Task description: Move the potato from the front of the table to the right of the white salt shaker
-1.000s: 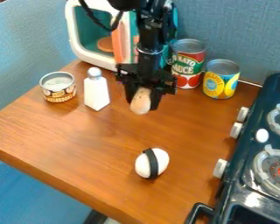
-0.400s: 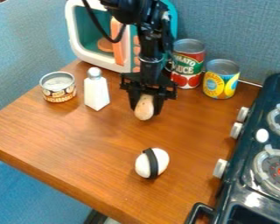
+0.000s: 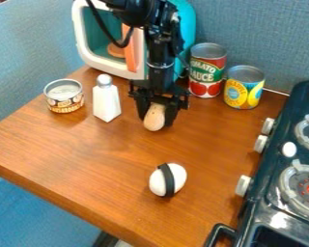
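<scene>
Gripping tan oblong piece (image 3: 154, 120) in claw (image 3: 156, 120), closed against both sides, long axis nearly upright, rounded end down; well apart from black-banded white egg (image 3: 168, 180) on bench (image 3: 86, 154).

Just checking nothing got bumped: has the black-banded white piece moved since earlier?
No, the black-banded white piece lies in the same spot, still the same way off the stove.
</scene>
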Tool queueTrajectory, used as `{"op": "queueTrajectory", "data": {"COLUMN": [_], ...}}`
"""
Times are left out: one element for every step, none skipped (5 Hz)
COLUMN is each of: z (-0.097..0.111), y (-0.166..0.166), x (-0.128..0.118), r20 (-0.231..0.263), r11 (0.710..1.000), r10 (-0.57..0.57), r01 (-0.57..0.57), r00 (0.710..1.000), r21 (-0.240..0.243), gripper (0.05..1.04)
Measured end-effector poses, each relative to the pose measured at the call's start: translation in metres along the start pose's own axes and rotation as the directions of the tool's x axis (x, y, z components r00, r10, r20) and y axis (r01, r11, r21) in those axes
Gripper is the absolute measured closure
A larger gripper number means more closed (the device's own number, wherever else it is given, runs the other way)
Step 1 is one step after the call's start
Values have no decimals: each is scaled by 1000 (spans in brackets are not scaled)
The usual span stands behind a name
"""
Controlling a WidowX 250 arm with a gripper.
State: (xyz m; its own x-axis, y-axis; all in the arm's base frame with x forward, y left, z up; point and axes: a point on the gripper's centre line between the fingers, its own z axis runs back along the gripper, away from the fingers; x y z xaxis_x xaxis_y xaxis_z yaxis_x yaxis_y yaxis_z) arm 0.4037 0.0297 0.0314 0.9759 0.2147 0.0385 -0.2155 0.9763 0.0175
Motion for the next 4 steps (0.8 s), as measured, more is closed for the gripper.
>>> {"op": "queueTrajectory", "data": {"z": [2, 3, 3, -5], "y": [0, 2, -1, -8], "x": [1, 0, 0, -9], "r20": [-8, -18, -12, 8], "r11": [1000, 999, 999, 987], "r10": [-25, -28, -49, -137], "r01": [25, 29, 49, 137], "r00": [1000, 999, 999, 991], "r21": [8, 18, -1, -81], "gripper": [72, 75, 79, 79]}}
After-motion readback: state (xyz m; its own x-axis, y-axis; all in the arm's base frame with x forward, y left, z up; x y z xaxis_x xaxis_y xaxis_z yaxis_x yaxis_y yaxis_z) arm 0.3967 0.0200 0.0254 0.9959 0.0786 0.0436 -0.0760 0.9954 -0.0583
